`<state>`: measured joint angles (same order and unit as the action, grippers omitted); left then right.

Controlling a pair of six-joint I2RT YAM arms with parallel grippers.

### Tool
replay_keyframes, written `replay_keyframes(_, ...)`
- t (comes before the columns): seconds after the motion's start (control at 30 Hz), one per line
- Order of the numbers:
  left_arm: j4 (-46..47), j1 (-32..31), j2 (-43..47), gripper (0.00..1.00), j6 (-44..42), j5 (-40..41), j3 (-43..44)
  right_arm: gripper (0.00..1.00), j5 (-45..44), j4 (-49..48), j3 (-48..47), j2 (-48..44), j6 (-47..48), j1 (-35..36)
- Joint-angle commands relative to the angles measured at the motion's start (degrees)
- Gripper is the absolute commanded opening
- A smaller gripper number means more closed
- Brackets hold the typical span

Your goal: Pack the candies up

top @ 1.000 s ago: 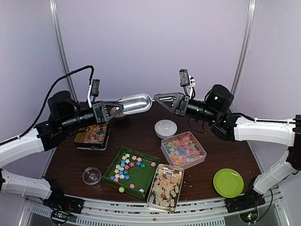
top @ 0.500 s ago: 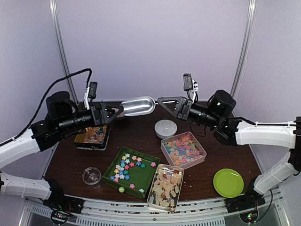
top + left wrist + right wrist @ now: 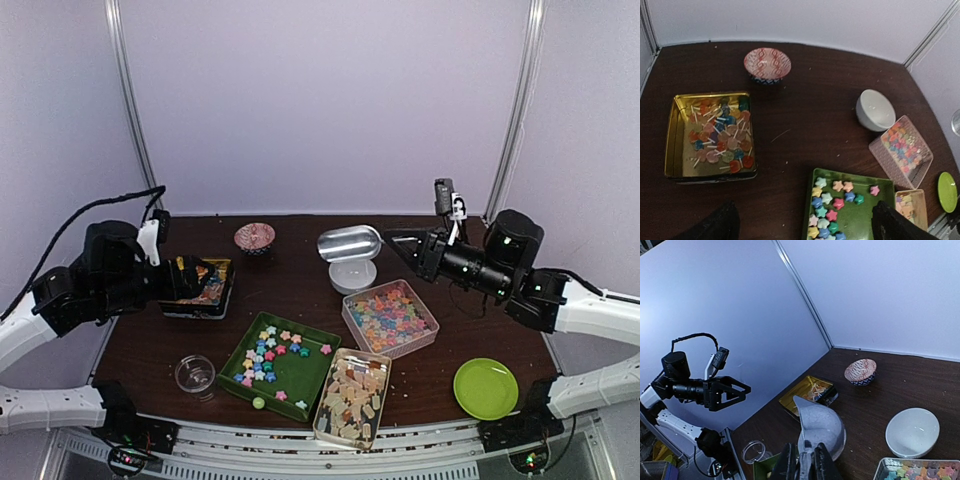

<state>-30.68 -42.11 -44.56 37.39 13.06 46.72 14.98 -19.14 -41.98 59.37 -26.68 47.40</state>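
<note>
**Scoop's changed hands**

Since a sec ago the metal scoop (image 3: 349, 243) went from the left gripper (image 3: 745, 392) over to the right gripper (image 3: 395, 240), and both arms pulled back to their own sides. Left gripper's fingers are spread wide w/ nothing in them, up over the gold lollipop tin (image 3: 670, 135). Right gripper is pinched tight on the scoop's handle, and the scoop hangs high above the table.

Rest of it, big to small:
- dark table (image 3: 300, 290)
- green tray (image 3: 305, 385) near the front edge, star candies (image 3: 265, 352) loose in it
- square clear tub (image 3: 430, 325) to the tray's right, packed w/ more stars
- oblong clear tub (image 3: 330, 385) in front of that, holding the beige chunks (image 3: 355, 390)
- green plate (image 3: 486, 388), front right
- patterned bowl (image 3: 254, 238) at the back
- small glass jar (image 3: 195, 375), left of the tray
</note>
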Motion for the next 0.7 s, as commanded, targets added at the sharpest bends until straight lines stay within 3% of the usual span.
replay_keyframes(0.0,-7.5,0.0,-6.6,0.92,-0.9,0.3,0.2,0.00,-6.2,5.1,2.3,-0.2,0.2,0.2)
replay_keyframes(0.17,-7.7,-0.1,-16.8,0.82,-2.4,-9.2,2.0,0.00,-2.9,3.1,3.7,0.4,-1.7,0.6)
replay_keyframes(0.3,-4.4,-0.1,-23.1,0.71,-0.7,-10.4,1.0,0.00,-2.7,2.1,5.0,0.3,-2.0,1.1)
replay_keyframes(0.47,-0.2,-0.1,-31.5,0.48,-0.8,-13.0,2.6,0.00,-2.7,0.7,6.6,-0.3,-2.8,1.2)
replay_keyframes(0.67,0.9,-0.1,-40.6,0.37,-3.8,-14.5,7.0,0.00,-2.9,1.8,6.2,-1.2,-1.9,1.2)
